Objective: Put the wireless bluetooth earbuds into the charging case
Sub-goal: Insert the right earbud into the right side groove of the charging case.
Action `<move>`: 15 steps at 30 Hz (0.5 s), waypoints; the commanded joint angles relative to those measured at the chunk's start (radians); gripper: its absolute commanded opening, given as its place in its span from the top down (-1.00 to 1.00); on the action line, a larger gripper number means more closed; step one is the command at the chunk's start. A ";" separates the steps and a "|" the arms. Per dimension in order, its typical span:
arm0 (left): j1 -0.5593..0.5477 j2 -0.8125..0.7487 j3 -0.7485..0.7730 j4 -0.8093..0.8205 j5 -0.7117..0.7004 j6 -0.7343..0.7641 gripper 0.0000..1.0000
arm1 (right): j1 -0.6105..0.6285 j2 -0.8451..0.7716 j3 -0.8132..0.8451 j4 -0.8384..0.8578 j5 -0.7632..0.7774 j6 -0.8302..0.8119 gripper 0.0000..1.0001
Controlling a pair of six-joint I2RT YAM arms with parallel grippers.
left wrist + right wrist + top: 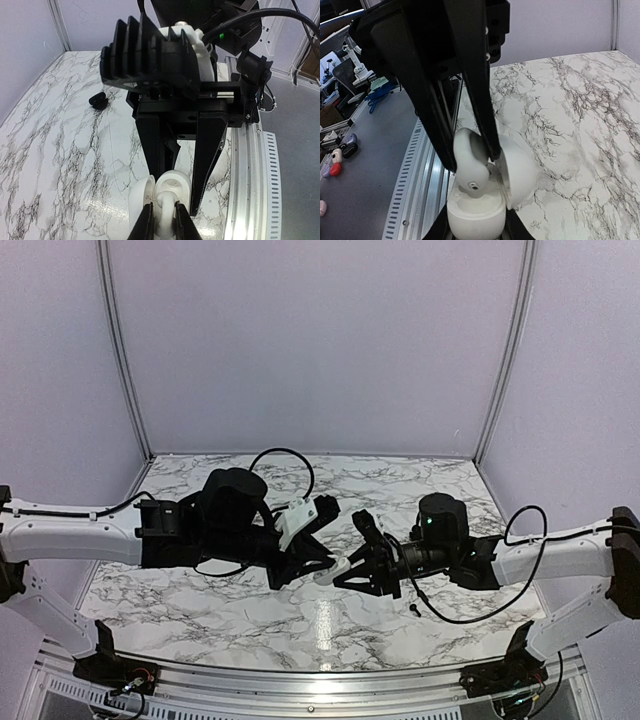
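Observation:
In the right wrist view, my right gripper (475, 229) is shut on the body of the white charging case (472, 215). The case's lid (520, 175) hangs open to the right. My left gripper (163, 204) is shut on the stem of a glossy white earbud (167, 220), and the bud's head (470, 162) sits in the mouth of the case, touching its cavity. In the top view both grippers meet at the table's middle, around the case (335, 572). A black earbud (413, 608) lies on the marble near the right arm and also shows as the black earbud (98, 100) from the left wrist.
A slotted metal rail (250, 175) runs along the table's near edge. Purple-white enclosure walls (320, 340) close the back and sides. Off the table, small cases (345, 149) lie on a grey floor beside the rail.

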 commanded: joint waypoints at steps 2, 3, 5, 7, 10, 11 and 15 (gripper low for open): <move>-0.006 0.026 0.038 -0.049 -0.029 0.002 0.84 | 0.010 0.001 0.045 0.040 0.009 -0.015 1.00; -0.006 0.029 0.039 -0.050 -0.027 0.000 0.83 | 0.010 0.001 0.045 0.041 0.010 -0.013 1.00; -0.007 0.036 0.042 -0.050 -0.021 -0.001 0.82 | 0.010 0.002 0.045 0.049 0.007 -0.011 1.00; -0.008 0.041 0.046 -0.050 -0.019 -0.003 0.82 | 0.009 0.004 0.044 0.055 0.004 -0.009 1.00; -0.010 0.044 0.051 -0.049 -0.014 -0.003 0.81 | 0.011 0.009 0.042 0.062 -0.002 -0.006 1.00; -0.010 0.044 0.051 -0.050 -0.009 -0.003 0.81 | 0.012 0.010 0.041 0.066 -0.005 -0.005 1.00; -0.012 0.046 0.050 -0.050 0.018 0.002 0.80 | 0.015 0.008 0.039 0.080 -0.019 -0.005 1.00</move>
